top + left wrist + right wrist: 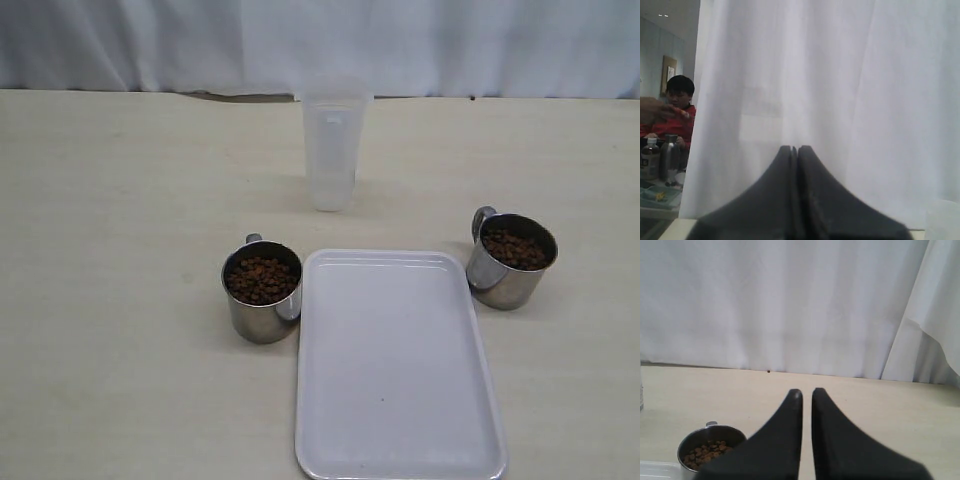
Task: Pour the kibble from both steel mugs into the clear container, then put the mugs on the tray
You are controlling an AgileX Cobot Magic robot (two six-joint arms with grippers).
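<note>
With the left claw [795, 150] and right claw [806, 392] closed and empty, the shiny steel left mug [258, 318] and right mug [498, 285], full of brown kibble [260, 279], flank the flat white tray [398, 370] before the tall clear container [331, 160], seemingly one per arm.

backdrop: white curtain [450, 45] | surface: beige table [120, 300] | light: soft, even

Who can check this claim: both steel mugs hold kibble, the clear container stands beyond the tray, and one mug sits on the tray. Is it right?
No. Neither mug sits on the tray: the exterior view shows the left mug and the right mug on the table, either side of it. The rest holds.
</note>
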